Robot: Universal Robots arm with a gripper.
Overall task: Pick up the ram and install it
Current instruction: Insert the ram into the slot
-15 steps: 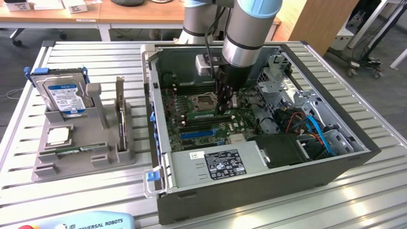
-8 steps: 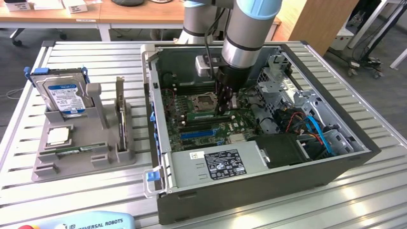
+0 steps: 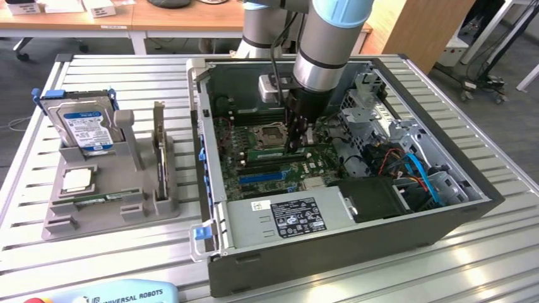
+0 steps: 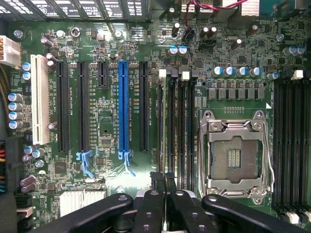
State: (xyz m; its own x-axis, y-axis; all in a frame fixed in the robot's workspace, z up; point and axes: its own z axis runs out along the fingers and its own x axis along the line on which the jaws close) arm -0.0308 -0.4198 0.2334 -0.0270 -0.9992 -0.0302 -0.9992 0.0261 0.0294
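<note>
Black end effector [image 4: 163,177], fingers pressed together, seemingly pinching one end of the long thin green ram [image 4: 162,136]; it stands edge-on in a black memory slot [image 4: 163,74] beside the silver processor socket [image 4: 234,158], stretching toward the exterior view's left.

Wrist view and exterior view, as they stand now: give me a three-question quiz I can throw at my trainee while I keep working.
1. True or false: the hard drive stands inside the computer case.
2. Pick one. The gripper is poised over: A) the blue expansion slot; B) the memory slots beside the processor socket; C) the white expansion slot.
3. Fill in: the gripper's jaws are ____.
Key: 1 false, it stands in the grey holder outside the case. 2 B. 3 shut.
</note>
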